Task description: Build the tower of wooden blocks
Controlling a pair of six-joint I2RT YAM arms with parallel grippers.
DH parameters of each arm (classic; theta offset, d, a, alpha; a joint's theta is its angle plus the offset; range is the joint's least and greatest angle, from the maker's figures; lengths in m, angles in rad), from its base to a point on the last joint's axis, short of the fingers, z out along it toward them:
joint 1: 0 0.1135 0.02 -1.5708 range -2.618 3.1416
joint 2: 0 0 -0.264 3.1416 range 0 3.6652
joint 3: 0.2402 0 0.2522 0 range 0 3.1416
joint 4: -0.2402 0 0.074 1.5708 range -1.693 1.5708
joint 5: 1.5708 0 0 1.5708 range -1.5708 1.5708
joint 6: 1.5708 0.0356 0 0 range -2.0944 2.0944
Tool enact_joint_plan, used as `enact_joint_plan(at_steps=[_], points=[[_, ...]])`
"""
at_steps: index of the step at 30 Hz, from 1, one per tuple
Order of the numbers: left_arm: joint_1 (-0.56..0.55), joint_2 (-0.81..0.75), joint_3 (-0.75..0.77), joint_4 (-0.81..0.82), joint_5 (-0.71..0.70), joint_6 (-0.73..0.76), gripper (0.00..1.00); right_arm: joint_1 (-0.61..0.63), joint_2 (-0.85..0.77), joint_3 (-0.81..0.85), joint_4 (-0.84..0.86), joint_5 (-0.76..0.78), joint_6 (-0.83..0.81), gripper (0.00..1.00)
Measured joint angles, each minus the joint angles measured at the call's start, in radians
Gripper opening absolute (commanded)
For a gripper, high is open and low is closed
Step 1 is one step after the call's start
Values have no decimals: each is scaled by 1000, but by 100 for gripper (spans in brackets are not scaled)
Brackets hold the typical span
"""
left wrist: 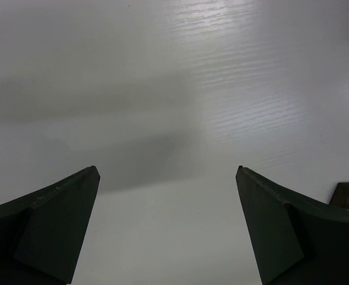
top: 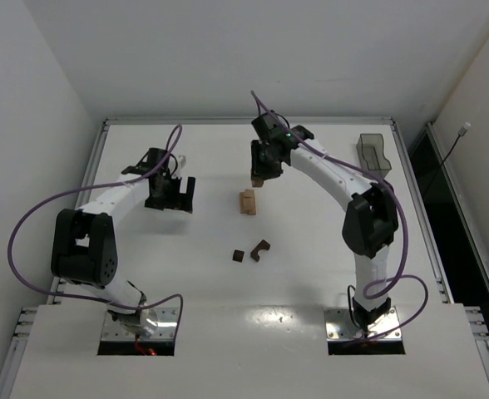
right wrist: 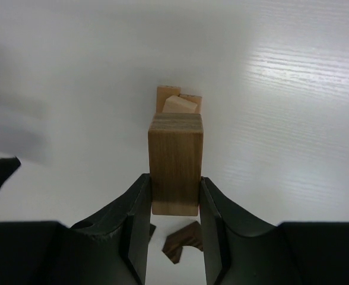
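Observation:
A few light tan blocks [top: 247, 202] lie together mid-table. A dark arch-shaped block [top: 260, 249] and a small dark block [top: 239, 255] lie nearer the arms. My right gripper [top: 259, 177] is just behind the tan blocks, shut on a brown rectangular block [right wrist: 175, 163]. In the right wrist view the gripper [right wrist: 174, 196] holds it above the table, with the tan blocks [right wrist: 177, 102] beyond it and the arch [right wrist: 183, 242] below. My left gripper [top: 170, 193] is open and empty over bare table at the left; the left wrist view [left wrist: 168, 172] shows nothing between its fingers.
A smoky-grey see-through tray [top: 374, 152] stands at the back right, near the table edge. A small dark brown piece [left wrist: 348, 193] shows at the right edge of the left wrist view. White walls close in behind and to the left.

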Motion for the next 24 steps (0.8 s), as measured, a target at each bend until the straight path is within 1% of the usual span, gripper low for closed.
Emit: enact_joint_plan(at_steps=[4,9,16,24], points=[[0,0,-3,2,1,0,100,9,0,-31,28,23,112,0],[0,0,-3,1,5,0,100,21,0,-61,28,38,177,0],[3,0,-19,11,9,0,100,39,5,-61,54,34,183,0],[23,0,-32,13,13,0,100,55,47,-66,81,29,158,0]])
